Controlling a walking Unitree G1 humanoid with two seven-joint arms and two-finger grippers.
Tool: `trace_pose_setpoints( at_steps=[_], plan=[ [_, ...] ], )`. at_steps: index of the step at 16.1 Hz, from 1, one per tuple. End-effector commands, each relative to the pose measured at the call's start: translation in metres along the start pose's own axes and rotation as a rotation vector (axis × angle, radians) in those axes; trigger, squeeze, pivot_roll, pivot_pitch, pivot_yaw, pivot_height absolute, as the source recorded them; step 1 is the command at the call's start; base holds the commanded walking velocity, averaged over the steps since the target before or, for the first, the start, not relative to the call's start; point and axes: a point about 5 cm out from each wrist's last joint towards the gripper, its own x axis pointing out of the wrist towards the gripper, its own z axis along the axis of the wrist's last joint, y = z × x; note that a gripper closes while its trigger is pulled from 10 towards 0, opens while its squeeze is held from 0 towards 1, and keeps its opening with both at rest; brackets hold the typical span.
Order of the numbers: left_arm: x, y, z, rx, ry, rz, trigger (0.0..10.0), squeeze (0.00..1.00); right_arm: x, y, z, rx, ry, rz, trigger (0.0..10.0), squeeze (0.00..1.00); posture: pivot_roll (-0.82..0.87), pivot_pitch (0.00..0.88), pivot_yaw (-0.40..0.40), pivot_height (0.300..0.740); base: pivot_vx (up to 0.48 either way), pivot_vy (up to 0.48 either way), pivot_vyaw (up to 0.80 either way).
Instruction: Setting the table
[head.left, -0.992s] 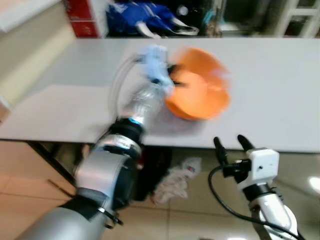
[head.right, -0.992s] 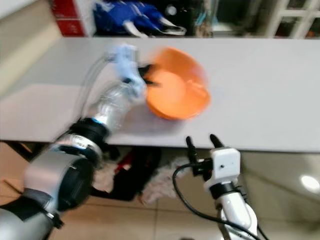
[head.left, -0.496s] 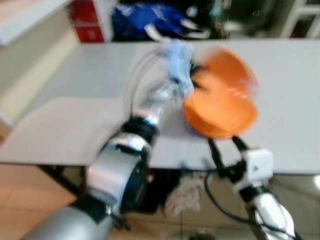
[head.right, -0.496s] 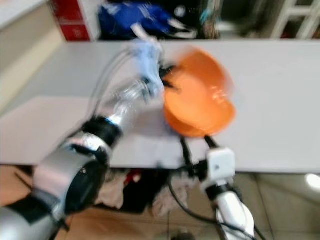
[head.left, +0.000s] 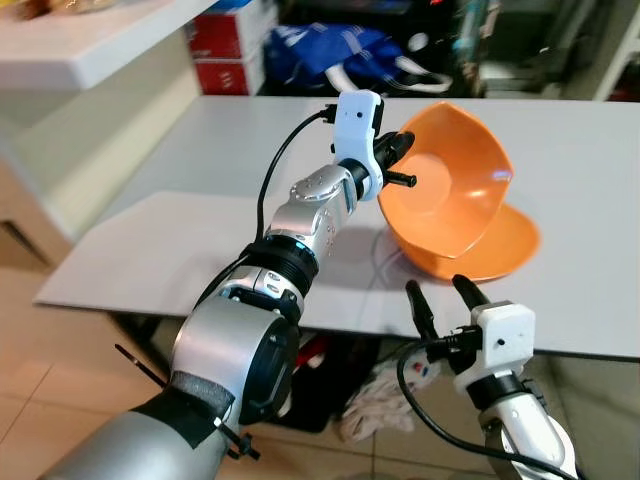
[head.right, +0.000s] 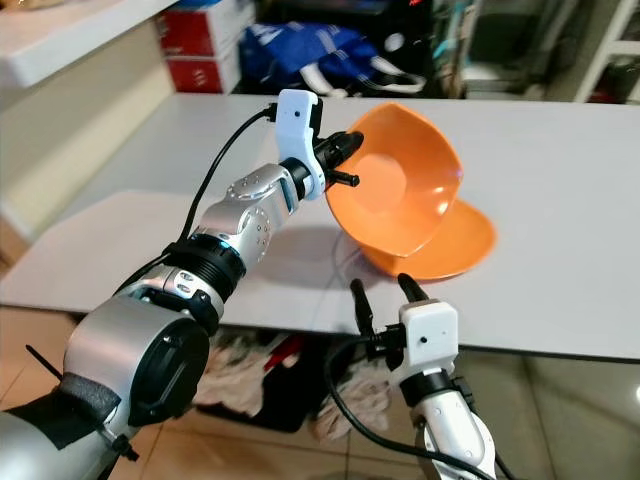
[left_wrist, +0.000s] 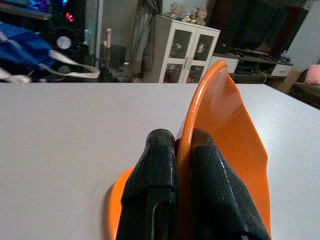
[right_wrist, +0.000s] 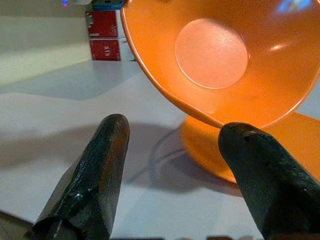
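Note:
My left gripper (head.left: 393, 166) is shut on the rim of an orange bowl (head.left: 445, 180) and holds it tilted on edge, its hollow facing me. The bowl hangs just above an orange plate (head.left: 512, 247) that lies on the white table (head.left: 180, 230). In the left wrist view both black fingers (left_wrist: 155, 175) pinch the bowl's rim (left_wrist: 235, 135), one on each side. My right gripper (head.left: 440, 296) stands open with its fingers over the table's near edge, below the bowl. Its wrist view looks up between its fingers (right_wrist: 95, 175) at the bowl (right_wrist: 215, 55) and plate (right_wrist: 210, 145).
Red boxes (head.left: 225, 60) and a blue bag (head.left: 340, 50) lie beyond the table's far edge. A white counter (head.left: 90, 40) runs along the left. Crumpled cloth (head.left: 375, 400) lies on the floor under the table. A white cabinet (left_wrist: 185, 50) stands far behind.
The camera has swung and the picture has sharpened. The left gripper still holds the bowl, which now stands more on edge over the plate. The right gripper is farther in over the table.

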Motion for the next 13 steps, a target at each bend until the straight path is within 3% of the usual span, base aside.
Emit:
trace_pose_setpoints(
  at_steps=[1,4,9,12,13],
  plan=[
    [0.005,-0.009,0.011,0.032,-0.042,-0.031,0.0,0.0,0.0,-0.002,0.003,-0.01,-0.008,-0.007,10.0,0.0,-0.13,0.0,0.084,0.74,0.356,-0.319,0.0],
    [0.003,-0.006,0.01,0.04,-0.038,-0.022,0.0,0.0,0.0,0.0,0.002,-0.011,-0.006,-0.007,10.0,0.0,-0.13,0.0,0.085,0.74,0.358,-0.314,0.0],
    [0.002,-0.004,0.014,0.039,-0.055,-0.022,0.0,0.0,-0.001,0.0,0.001,-0.009,0.0,-0.011,10.0,0.0,-0.13,0.0,0.084,0.74,0.0,0.0,0.0],
    [0.007,-0.014,0.016,-0.104,-0.044,-0.034,0.0,0.0,-0.001,0.0,0.0,-0.01,0.004,-0.01,10.0,0.0,-0.13,0.0,0.082,0.74,0.0,0.0,0.0],
    [0.009,-0.015,0.015,-0.206,-0.034,-0.021,0.0,0.0,-0.001,0.0,0.0,-0.011,0.005,-0.01,10.0,0.0,-0.13,0.0,0.081,0.74,0.0,0.0,0.0]
  ],
)
